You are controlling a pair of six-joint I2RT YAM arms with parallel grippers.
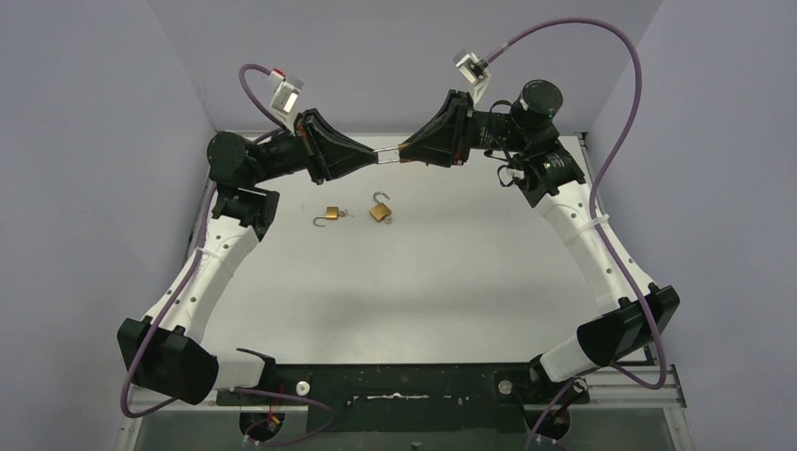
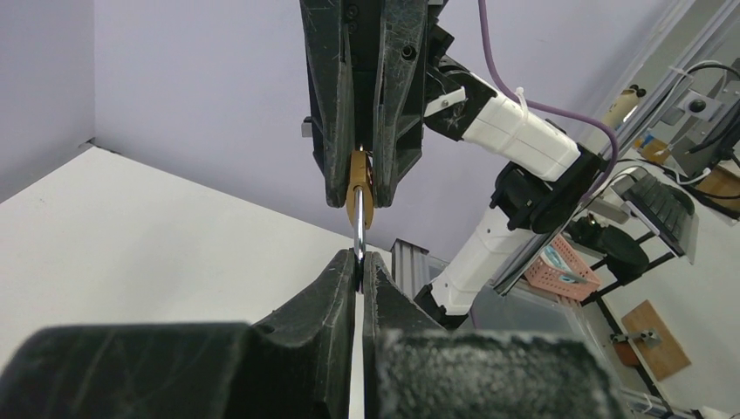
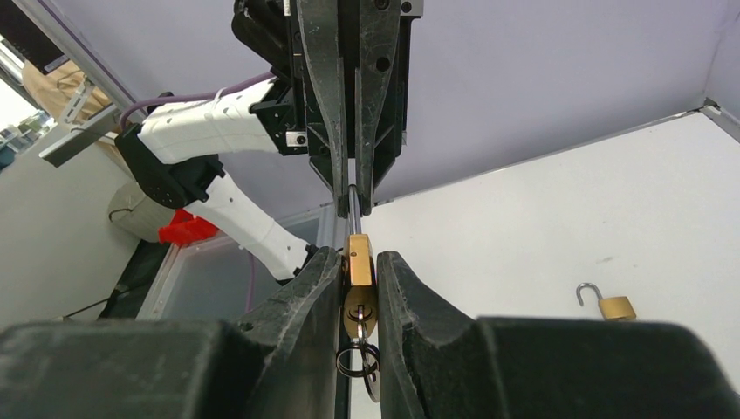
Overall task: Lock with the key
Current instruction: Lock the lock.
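Observation:
A brass padlock [image 1: 400, 151] hangs in mid-air between the two arms at the back of the table. My right gripper [image 3: 359, 262] is shut on its brass body [image 3: 359, 266]. The key [image 3: 360, 316] sits in the keyhole at the lock's bottom, with a key ring [image 3: 353, 361] dangling from it between the fingers. My left gripper [image 2: 359, 262] is shut on the silver shackle [image 2: 359, 237], which sticks out of the brass body [image 2: 359, 199]. In the top view the left gripper [image 1: 376, 156] and the right gripper [image 1: 406, 150] meet tip to tip.
Two more brass padlocks with open shackles lie on the white table [image 1: 451, 272] below the grippers, one at the left [image 1: 331, 215] and one at the right [image 1: 381, 211]. The left one also shows in the right wrist view. Lilac walls close in the back and sides.

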